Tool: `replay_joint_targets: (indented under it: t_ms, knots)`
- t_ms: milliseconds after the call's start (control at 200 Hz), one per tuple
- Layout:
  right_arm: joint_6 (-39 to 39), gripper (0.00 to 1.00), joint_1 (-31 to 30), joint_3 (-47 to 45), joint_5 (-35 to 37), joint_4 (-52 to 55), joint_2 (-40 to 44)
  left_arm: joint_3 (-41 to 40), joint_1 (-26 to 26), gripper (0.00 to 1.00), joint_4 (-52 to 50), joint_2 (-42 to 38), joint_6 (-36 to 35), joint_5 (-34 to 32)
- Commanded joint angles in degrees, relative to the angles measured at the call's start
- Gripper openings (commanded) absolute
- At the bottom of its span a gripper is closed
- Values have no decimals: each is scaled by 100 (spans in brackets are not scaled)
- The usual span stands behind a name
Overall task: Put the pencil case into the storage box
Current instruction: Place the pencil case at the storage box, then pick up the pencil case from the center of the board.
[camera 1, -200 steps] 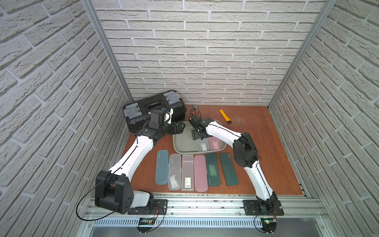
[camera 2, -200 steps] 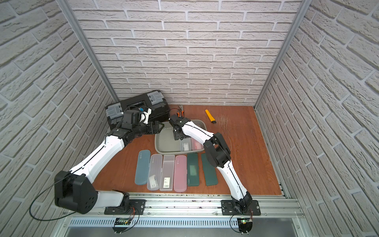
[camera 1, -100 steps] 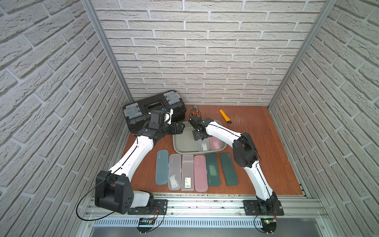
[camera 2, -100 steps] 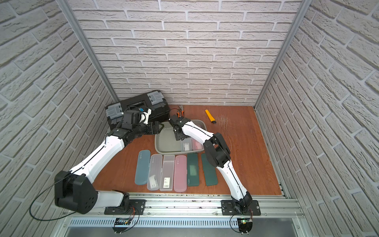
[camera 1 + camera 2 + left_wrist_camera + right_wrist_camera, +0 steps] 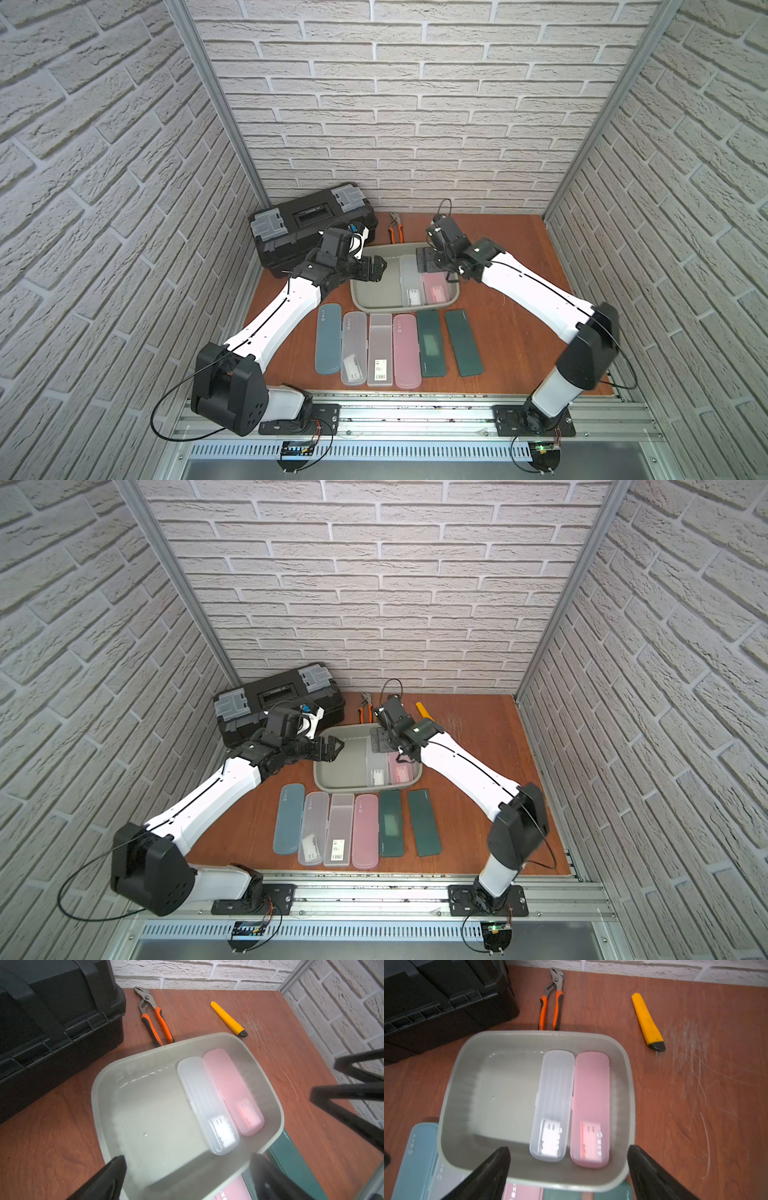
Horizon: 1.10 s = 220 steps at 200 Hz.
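Brick-patterned walls close round a reddish wooden table.

In both top views the storage box sits mid-table. A clear pencil case and a pink pencil case lie side by side in its right half. Six more lie in a tight row just beside its near rim, from a blue case to a dark green case. The right gripper hangs over the box's far end and the left gripper is at its left rim. With both so near, the arms could clash.

Left wrist view: jaws spread wide and empty above the box. The toolbox, pliers and yellow knife lie beyond.

Right wrist view, smeared: jaws wide, with nothing between them as far as I can tell. Picking from the packed row risks pinching a neighbouring case or knocking the rim.
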<state>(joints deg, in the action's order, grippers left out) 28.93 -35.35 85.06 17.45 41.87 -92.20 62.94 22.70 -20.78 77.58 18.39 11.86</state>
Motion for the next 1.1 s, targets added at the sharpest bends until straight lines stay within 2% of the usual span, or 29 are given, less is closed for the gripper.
replay_joint_targets:
  t_ms: [0,85,180,230,400,535,625,745,1095]
  knots:
    - [329,93,29,-1119,117,165,368,164,24,98,-203,-16,-205,-237]
    - [390,93,29,-1849,-15,285,884,294,26,98,-647,-16,-57,-311]
    - [536,93,30,-2517,-150,406,1431,271,50,98,-1147,-46,252,431]
    - [558,93,30,-2882,-367,325,1672,82,163,99,-1243,-121,524,608]
    - [807,93,20,-3755,-786,309,2100,-1065,974,98,-830,-935,1554,-113]
    - [1087,92,-33,-4377,-1073,179,2391,-1688,1304,99,-761,-1628,2093,-656]
    - [1204,92,-58,-4617,-1430,178,2566,-1900,1412,99,-935,-2014,2017,-924]
    - [1329,91,-119,-4753,-1511,271,2645,-1932,1404,98,-1356,-2241,1954,-1332]
    - [1506,92,-372,-4740,-1522,-19,2308,-1952,1421,99,-861,-2073,2032,-1186]
